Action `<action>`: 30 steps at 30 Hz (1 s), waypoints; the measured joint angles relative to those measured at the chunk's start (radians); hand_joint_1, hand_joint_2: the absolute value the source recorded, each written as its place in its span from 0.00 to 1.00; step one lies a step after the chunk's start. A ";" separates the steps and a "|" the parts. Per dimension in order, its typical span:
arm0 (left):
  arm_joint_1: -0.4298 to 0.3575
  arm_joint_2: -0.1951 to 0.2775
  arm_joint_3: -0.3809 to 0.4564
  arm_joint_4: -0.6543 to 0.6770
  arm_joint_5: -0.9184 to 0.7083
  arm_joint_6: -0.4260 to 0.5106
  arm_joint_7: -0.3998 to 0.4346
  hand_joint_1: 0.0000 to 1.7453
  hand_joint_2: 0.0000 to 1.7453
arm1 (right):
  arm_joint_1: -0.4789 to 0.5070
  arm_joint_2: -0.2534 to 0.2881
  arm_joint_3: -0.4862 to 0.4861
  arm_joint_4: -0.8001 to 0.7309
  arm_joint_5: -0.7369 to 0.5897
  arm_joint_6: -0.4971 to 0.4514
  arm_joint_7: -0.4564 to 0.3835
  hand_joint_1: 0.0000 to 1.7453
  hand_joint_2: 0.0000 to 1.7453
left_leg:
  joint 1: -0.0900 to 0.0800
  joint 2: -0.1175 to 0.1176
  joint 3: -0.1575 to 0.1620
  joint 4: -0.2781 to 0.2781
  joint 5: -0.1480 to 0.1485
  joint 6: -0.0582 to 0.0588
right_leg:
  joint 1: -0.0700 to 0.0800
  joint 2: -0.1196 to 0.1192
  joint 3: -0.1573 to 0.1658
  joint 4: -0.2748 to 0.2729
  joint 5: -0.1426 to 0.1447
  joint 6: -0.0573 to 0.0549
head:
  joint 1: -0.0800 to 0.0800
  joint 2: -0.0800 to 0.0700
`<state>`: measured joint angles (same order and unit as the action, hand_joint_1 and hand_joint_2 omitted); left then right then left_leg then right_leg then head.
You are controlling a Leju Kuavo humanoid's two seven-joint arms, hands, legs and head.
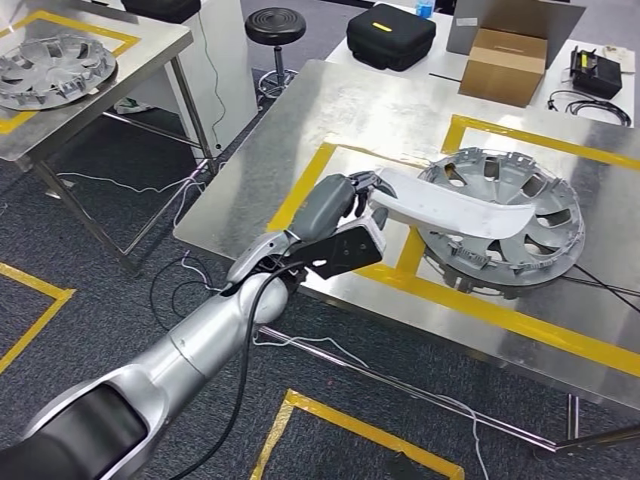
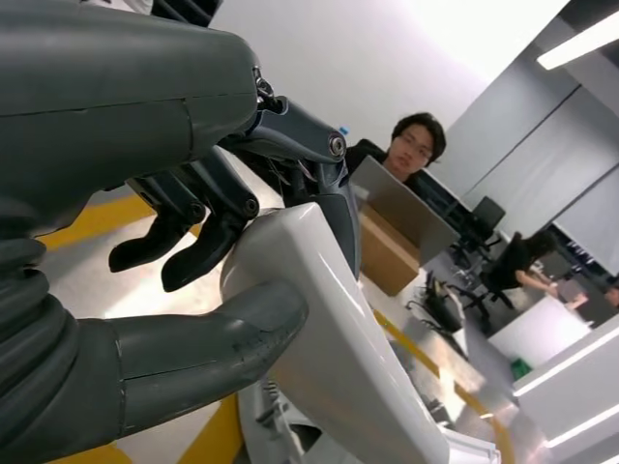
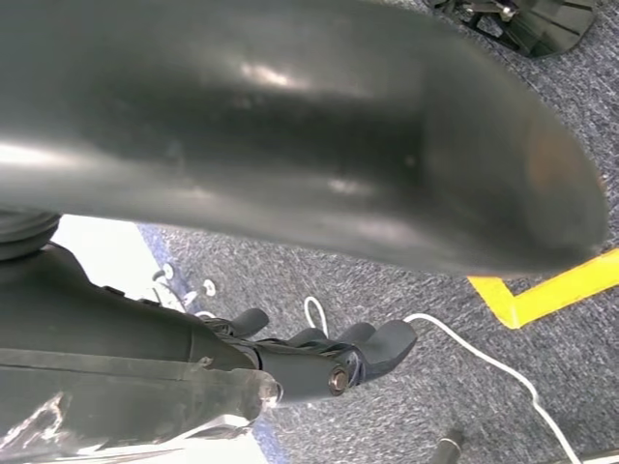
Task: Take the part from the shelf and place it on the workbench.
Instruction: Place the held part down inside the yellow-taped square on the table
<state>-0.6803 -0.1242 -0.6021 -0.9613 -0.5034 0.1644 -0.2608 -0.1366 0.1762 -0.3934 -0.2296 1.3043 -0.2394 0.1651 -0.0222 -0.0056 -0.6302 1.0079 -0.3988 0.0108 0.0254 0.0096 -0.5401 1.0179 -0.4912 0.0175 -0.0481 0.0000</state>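
The white trim part [image 1: 453, 208] is gripped at one end by the left hand [image 1: 332, 205], held over the hubcap [image 1: 521, 225] for placement on the counter [image 1: 362, 110]; the right hand [image 3: 321, 358] is seen holding nothing, fingers loosely apart.

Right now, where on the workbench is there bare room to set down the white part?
Bare steel lies on the workbench between the hubcap and the cardboard box. The yellow-taped square is crowded by the hubcap, under the white part that the left hand holds.

The steel workbench [image 1: 355, 110], marked with yellow tape [image 1: 483, 310], bears a grey hubcap [image 1: 528, 215].
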 joint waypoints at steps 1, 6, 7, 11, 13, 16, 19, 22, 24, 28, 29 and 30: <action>-0.009 -0.003 -0.002 0.019 -0.011 0.000 0.008 1.00 1.00 | 0.000 0.000 0.002 0.000 0.001 0.002 0.000 0.00 0.00 | 0.000 0.000 0.000 0.000 0.000 0.000 | 0.000 0.000 0.000 0.000 0.000 0.000 | 0.000 0.000; -0.050 -0.016 -0.016 0.114 -0.060 -0.002 0.050 1.00 1.00 | -0.002 0.000 0.008 0.000 0.003 0.008 0.002 0.00 0.00 | 0.000 0.000 0.000 0.000 0.000 0.000 | 0.000 0.000 0.000 0.000 0.000 0.000 | 0.000 0.000; -0.056 -0.019 -0.020 0.129 -0.064 -0.001 0.053 1.00 1.00 | -0.002 0.000 0.010 0.000 0.003 0.008 0.002 0.00 0.00 | 0.000 0.000 0.000 0.000 0.000 0.000 | 0.000 0.000 0.000 0.000 0.000 0.000 | 0.000 0.000; -0.094 -0.035 -0.033 0.208 -0.107 -0.002 0.082 1.00 1.00 | -0.004 0.000 0.015 0.000 0.003 0.014 0.003 0.00 0.00 | 0.000 0.000 0.000 0.000 0.000 0.000 | 0.000 0.000 0.000 0.000 0.000 0.000 | 0.000 0.000; -0.120 -0.046 -0.048 0.262 -0.167 -0.007 0.124 1.00 1.00 | -0.004 0.000 0.021 0.000 0.003 0.022 0.006 0.00 0.00 | 0.000 0.000 0.000 0.000 0.000 0.000 | 0.000 0.000 0.000 0.000 0.000 0.000 | 0.000 0.000; -0.151 -0.059 -0.076 0.345 -0.241 -0.032 0.195 1.00 1.00 | -0.004 0.000 0.029 0.000 0.000 0.028 0.012 0.00 0.00 | 0.000 0.000 0.000 0.000 0.000 0.000 | 0.000 0.000 0.000 0.000 0.000 0.000 | 0.000 0.000; -0.162 -0.073 -0.083 0.407 -0.259 -0.049 0.250 1.00 1.00 | -0.003 0.000 0.030 0.000 -0.009 0.026 0.018 0.00 0.00 | 0.000 0.000 0.000 0.000 0.000 0.000 | 0.000 0.000 0.000 0.000 0.000 0.000 | 0.000 0.000; -0.163 -0.085 -0.082 0.451 -0.262 -0.055 0.294 1.00 1.00 | -0.002 0.000 0.030 0.000 -0.017 0.022 0.021 0.00 0.00 | 0.000 0.000 0.000 0.000 0.000 0.000 | 0.000 0.000 0.000 0.000 0.000 0.000 | 0.000 0.000; -0.162 -0.090 -0.079 0.471 -0.262 -0.054 0.316 1.00 1.00 | -0.002 0.000 0.030 0.000 -0.022 0.020 0.021 0.00 0.00 | 0.000 0.000 0.000 0.000 0.000 0.000 | 0.000 0.000 0.000 0.000 0.000 0.000 | 0.000 0.000; -0.159 -0.098 -0.060 0.498 -0.256 -0.034 0.359 1.00 1.00 | 0.000 0.000 0.030 0.000 -0.034 0.014 0.023 0.00 0.00 | 0.000 0.000 0.000 0.000 0.000 0.000 | 0.000 0.000 0.000 0.000 0.000 0.000 | 0.000 0.000; -0.157 -0.099 -0.054 0.502 -0.254 -0.027 0.365 1.00 1.00 | 0.000 0.000 0.030 0.000 -0.036 0.011 0.024 0.00 0.00 | 0.000 0.000 0.000 0.000 0.000 0.000 | 0.000 0.000 0.000 0.000 0.000 0.000 | 0.000 0.000; -0.155 -0.100 -0.049 0.506 -0.252 -0.022 0.370 1.00 1.00 | 0.001 0.000 0.030 0.000 -0.037 0.009 0.024 0.00 0.00 | 0.000 0.000 0.000 0.000 0.000 0.000 | 0.000 0.000 0.000 0.000 0.000 0.000 | 0.000 0.000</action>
<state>-0.8357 -0.2241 -0.6514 -0.4558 -0.7554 0.1428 0.1090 -0.1355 0.1762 -0.3635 -0.2296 1.2670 -0.2299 0.1888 -0.0224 -0.0057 -0.6303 1.0079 -0.3988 0.0108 0.0255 0.0099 -0.5400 1.0179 -0.4913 0.0175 -0.0484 0.0000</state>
